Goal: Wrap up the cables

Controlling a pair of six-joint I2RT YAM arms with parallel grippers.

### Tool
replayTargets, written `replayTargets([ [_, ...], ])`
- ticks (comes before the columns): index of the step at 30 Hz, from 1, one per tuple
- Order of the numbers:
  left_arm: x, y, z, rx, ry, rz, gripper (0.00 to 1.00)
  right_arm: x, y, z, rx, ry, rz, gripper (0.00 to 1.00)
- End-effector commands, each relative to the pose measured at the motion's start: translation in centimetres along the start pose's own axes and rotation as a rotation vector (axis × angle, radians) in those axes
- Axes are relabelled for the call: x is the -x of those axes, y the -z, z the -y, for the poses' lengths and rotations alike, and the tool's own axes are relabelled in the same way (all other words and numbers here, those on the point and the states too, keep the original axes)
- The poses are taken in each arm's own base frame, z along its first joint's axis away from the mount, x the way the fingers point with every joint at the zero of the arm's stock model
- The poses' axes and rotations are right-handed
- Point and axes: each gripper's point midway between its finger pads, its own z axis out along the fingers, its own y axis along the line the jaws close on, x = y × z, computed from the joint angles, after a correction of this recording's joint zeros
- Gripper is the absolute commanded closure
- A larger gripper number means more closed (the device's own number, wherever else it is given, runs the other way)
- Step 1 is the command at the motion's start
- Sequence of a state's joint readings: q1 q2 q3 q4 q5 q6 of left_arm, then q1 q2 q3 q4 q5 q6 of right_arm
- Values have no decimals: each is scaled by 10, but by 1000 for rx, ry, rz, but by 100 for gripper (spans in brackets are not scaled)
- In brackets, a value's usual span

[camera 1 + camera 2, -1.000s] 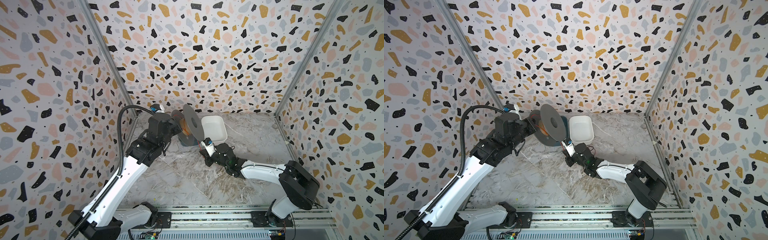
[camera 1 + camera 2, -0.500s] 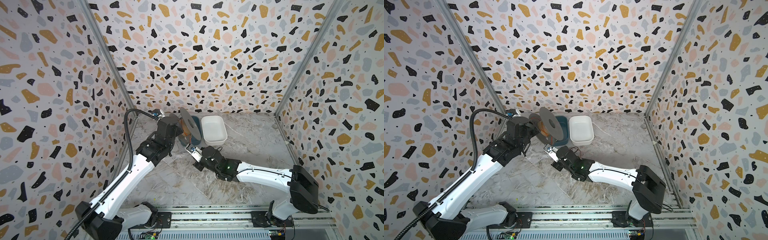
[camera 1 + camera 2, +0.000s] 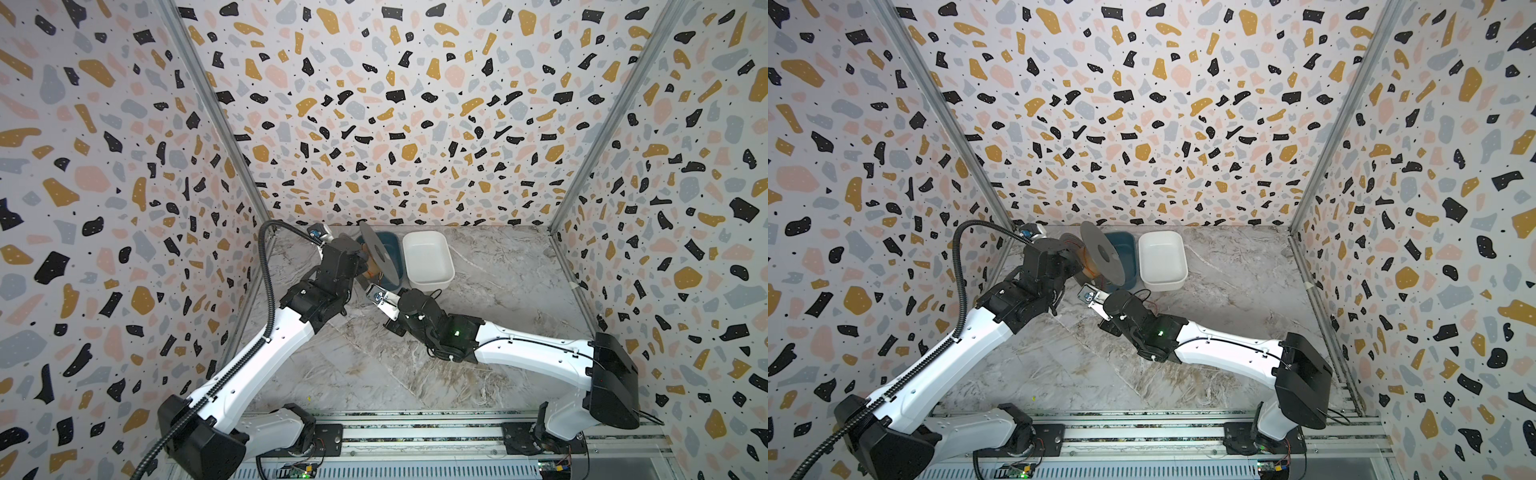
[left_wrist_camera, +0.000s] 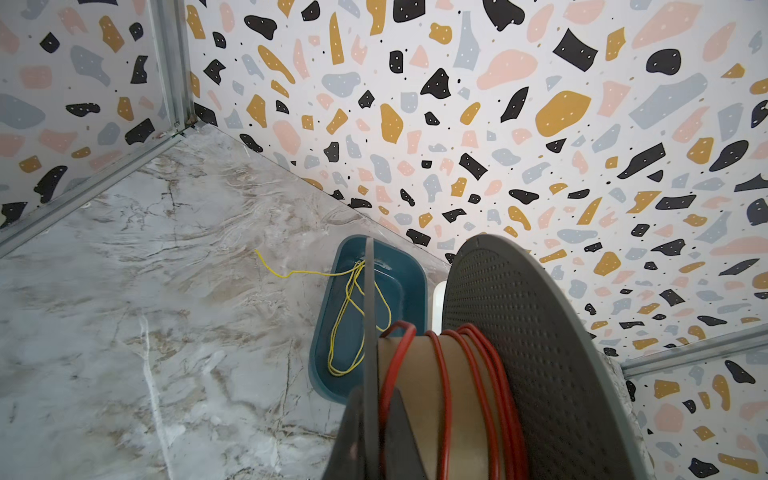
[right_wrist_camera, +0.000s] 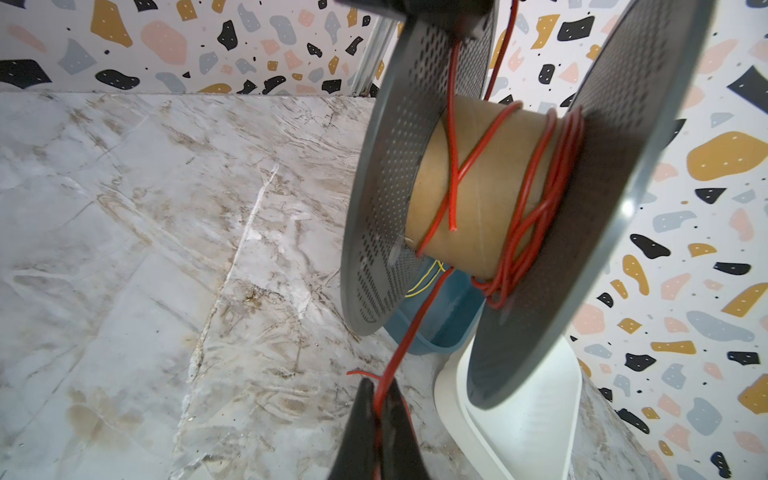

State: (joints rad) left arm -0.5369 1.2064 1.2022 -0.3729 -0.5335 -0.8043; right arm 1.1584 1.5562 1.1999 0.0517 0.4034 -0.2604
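A spool [image 5: 478, 187] with two grey flanges and a cardboard core hangs above the table, tilted, in both top views [image 3: 380, 257] [image 3: 1102, 257]. My left gripper [image 4: 374, 399] is shut on the thin edge of one flange [image 4: 369, 291]. The red cables [image 4: 444, 395] lie in loose turns round the core, with one free end [image 5: 453, 226] resting on the cardboard. A single strand [image 5: 415, 316] runs from the core down to my right gripper [image 5: 379, 386], which is shut on it just below the spool.
A blue tray [image 3: 400, 274] [image 4: 320, 332] sits under the spool with a thin yellow wire [image 4: 349, 316] spilling over its rim onto the marble. A white tray [image 3: 428, 282] [image 5: 540, 415] stands right beside it. The back wall is close behind both.
My right gripper has swung left beneath the spool with the red strand in it. The left arm has turned the spool, which now shows more edge-on.
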Motion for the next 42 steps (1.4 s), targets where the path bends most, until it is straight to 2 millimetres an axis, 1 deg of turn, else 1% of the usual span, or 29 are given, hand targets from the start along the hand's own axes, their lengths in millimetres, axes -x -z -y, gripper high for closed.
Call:
replayTargets([
  [1,36,9,16,-42,67,123,100,49,26,22,-77,-40,148,100],
  [5,30,7,19,-49,41,93,100,68,35,33,-125,-37,215,100],
  [10,28,6,22,-33,-17,60,100,79,43,51,-218,-12,248,100],
  [15,29,10,20,-8,-66,37,100,78,46,62,-281,-16,240,100],
  [18,28,10,20,7,-104,10,100,78,52,73,-334,-45,251,100],
  [22,26,10,20,31,-152,-16,100,73,55,83,-393,-74,227,100],
  [25,26,11,18,42,-177,-22,100,68,56,84,-399,-102,234,100],
  [26,26,11,17,48,-183,-23,100,66,54,81,-387,-108,230,100],
  [29,23,8,18,32,-186,-29,100,60,47,63,-288,-121,215,100],
  [31,23,7,18,51,-200,-33,100,54,50,56,-264,-140,211,100],
  [36,29,5,11,122,-248,-25,100,41,58,60,-289,-193,193,100],
  [39,30,4,1,180,-297,-19,100,37,56,57,-286,-194,173,100],
  [42,26,4,0,170,-312,-31,100,36,47,57,-307,-156,156,100],
])
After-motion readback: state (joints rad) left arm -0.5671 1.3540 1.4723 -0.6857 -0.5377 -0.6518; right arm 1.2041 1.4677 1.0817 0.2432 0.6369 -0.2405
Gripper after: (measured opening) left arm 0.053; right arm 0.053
